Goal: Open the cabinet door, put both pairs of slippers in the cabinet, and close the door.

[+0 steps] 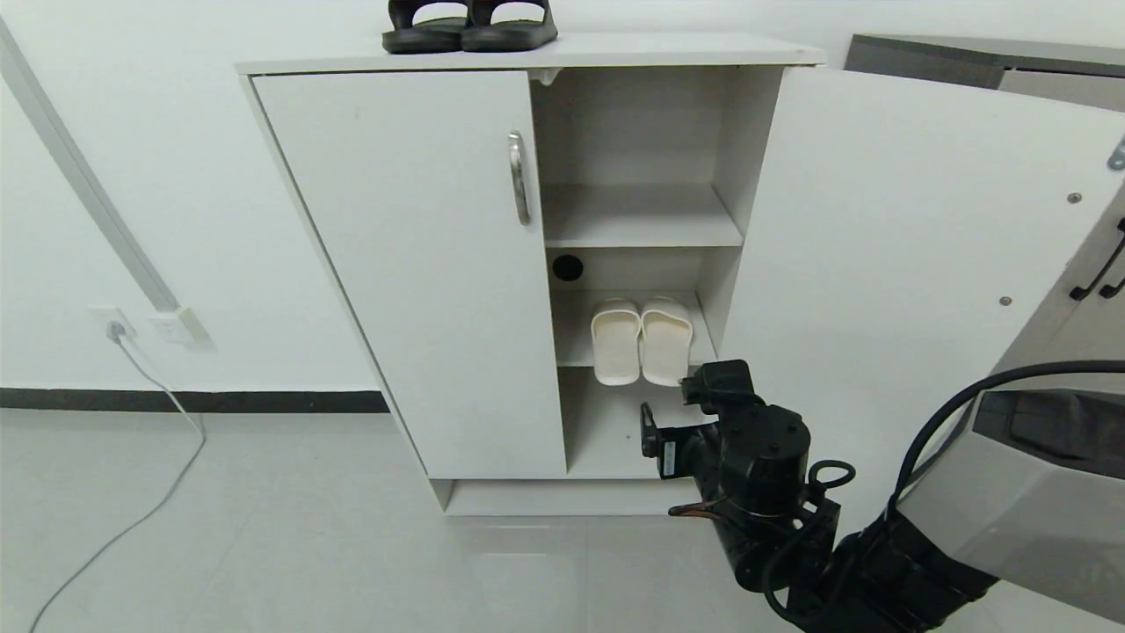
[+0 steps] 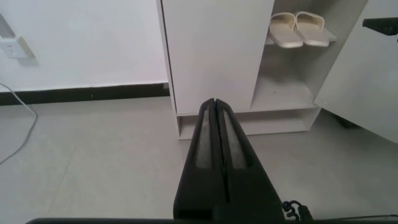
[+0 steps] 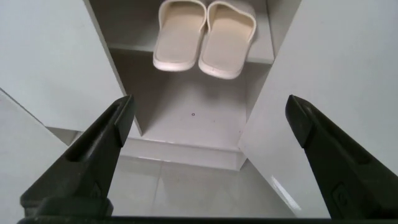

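Our right pincer [image 3: 208, 106] hangs released and empty before the open cabinet [image 1: 659, 53]; our left pincer [image 2: 214, 107] is clenched on nothing. We judge it half done: white slippers [image 1: 640, 338] lie on a shelf [image 1: 571, 327] inside, black slippers [image 1: 470, 25] wait on top, door [image 1: 896, 246] unclosed.

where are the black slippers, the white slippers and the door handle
black slippers [image 1: 470, 35], head view, where the two soles meet
white slippers [image 1: 661, 338], head view, insole of the right-hand one
door handle [image 1: 518, 178], head view, middle of the metal bar
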### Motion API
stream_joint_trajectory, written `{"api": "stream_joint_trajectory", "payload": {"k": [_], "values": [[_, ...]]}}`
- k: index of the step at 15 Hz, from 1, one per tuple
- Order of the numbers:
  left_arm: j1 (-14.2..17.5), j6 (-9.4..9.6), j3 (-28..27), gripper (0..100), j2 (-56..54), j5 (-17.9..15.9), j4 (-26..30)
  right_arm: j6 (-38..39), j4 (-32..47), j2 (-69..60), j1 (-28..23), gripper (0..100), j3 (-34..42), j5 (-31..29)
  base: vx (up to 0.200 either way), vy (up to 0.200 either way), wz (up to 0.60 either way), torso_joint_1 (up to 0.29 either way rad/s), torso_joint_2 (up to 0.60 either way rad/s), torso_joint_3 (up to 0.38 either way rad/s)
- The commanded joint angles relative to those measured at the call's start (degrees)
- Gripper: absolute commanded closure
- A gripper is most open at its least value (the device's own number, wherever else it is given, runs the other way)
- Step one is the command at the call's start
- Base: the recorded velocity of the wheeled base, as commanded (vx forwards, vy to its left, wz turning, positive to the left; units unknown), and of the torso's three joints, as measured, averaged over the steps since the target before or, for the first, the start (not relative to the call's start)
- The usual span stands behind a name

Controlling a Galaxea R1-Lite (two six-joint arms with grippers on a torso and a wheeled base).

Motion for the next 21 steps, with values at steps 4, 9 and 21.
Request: {"api": "stream_joint_trajectory", "payload": {"k": [4, 9, 21], "values": [[0.1, 0.14, 0.0, 100, 0.0, 0.0, 0.0, -0.1, -1.6, -0.2, -0.2, 0, 0.9, 0.4, 0.000, 0.000, 0.00, 0.004, 0.00, 0.204], [0.1, 0.06, 0.0, 100, 0.0, 0.0, 0.0, -3.0, -4.5, 0.0, -1.3, 0, 2.2, 0.4, 0.000, 0.000, 0.00, 0.002, 0.00, 0.113], [0.1, 0.06, 0.0, 100, 0.0, 0.0, 0.0, -3.5, -8.4, 1.3, -1.8, 0, 5.0, 4.7, 0.000, 0.200, 0.00, 0.004, 0.01, 0.011]]}}
